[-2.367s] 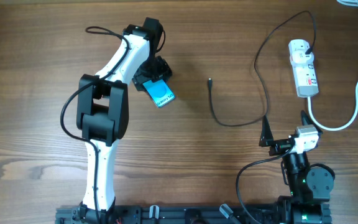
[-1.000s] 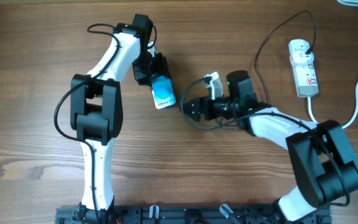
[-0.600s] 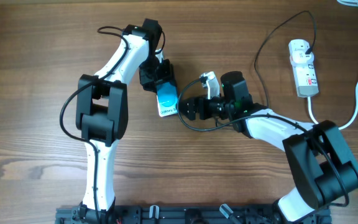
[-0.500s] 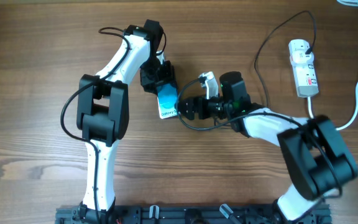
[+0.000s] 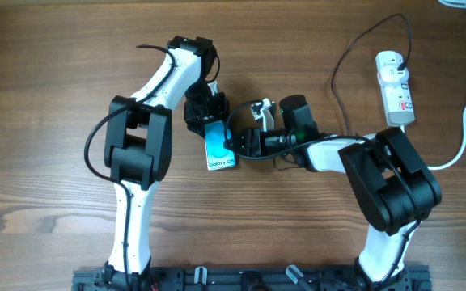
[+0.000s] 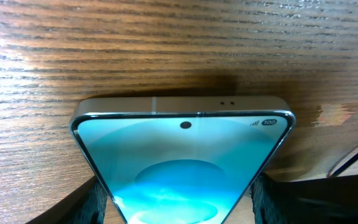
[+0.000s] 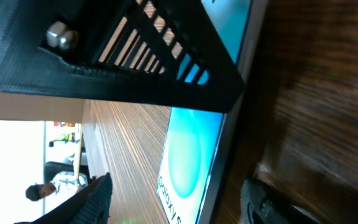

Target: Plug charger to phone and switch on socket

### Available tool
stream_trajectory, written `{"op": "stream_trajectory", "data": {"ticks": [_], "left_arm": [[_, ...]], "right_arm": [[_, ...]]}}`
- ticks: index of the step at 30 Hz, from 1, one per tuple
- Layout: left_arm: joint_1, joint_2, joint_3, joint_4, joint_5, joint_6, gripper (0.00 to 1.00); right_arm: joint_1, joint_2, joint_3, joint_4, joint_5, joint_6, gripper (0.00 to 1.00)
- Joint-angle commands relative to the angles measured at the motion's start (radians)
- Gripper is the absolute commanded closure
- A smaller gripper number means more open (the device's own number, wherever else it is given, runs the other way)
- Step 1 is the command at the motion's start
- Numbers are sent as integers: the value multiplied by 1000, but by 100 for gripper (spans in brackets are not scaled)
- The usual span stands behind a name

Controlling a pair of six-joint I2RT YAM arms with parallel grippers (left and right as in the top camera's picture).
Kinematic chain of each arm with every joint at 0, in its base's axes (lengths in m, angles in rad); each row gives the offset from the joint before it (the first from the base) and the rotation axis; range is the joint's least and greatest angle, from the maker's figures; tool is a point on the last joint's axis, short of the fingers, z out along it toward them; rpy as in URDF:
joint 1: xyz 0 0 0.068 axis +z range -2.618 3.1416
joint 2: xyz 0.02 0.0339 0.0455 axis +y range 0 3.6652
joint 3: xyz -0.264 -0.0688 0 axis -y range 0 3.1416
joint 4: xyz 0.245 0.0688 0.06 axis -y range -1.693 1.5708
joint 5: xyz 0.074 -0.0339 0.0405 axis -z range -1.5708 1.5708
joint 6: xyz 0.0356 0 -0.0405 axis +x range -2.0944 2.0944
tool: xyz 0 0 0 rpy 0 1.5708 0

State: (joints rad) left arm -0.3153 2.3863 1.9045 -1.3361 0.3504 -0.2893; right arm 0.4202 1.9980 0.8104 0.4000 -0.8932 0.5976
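Right now we are finding the phone (image 5: 221, 149) at mid-table (image 5: 47, 97), teal face up, its "Galaxy" end pointing toward the robot's base. Whether it is lying flat or lifted slightly, we cannot tell.

- The left gripper (image 5: 207, 113) is clamping the phone's far end. Its fingers (image 6: 95, 199) are pressing both long edges in the left wrist view.
- The right gripper (image 5: 245, 141) is hovering just beside the phone's right edge. Its fingers (image 7: 95, 193) are standing apart, and we are seeing no plug between them.
- The charger (image 5: 335, 81) is trailing back to the socket (image 5: 395, 89), well apart at the far right. Its tip is lost among the black parts.

We are judging the plug-in step to be in hand, with nothing mated yet. Next we are needing the plug tip located, pinched and lined up with the port on the phone's near end. The socket switch is waiting.
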Motion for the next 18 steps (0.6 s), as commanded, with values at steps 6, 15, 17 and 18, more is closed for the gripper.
{"op": "stream_trajectory", "data": {"ticks": [6, 15, 17, 18], "left_arm": [[-8, 35, -19, 3, 35, 21, 54], [-8, 35, -19, 4, 35, 21, 55], [-8, 35, -19, 4, 35, 21, 55], [-8, 35, -19, 4, 35, 21, 55]], "right_arm": [[74, 32, -10, -19, 13, 8, 42], [126, 43, -9, 74, 139, 61, 61], [127, 43, -9, 74, 139, 61, 71], [127, 43, -9, 74, 138, 61, 74]]}}
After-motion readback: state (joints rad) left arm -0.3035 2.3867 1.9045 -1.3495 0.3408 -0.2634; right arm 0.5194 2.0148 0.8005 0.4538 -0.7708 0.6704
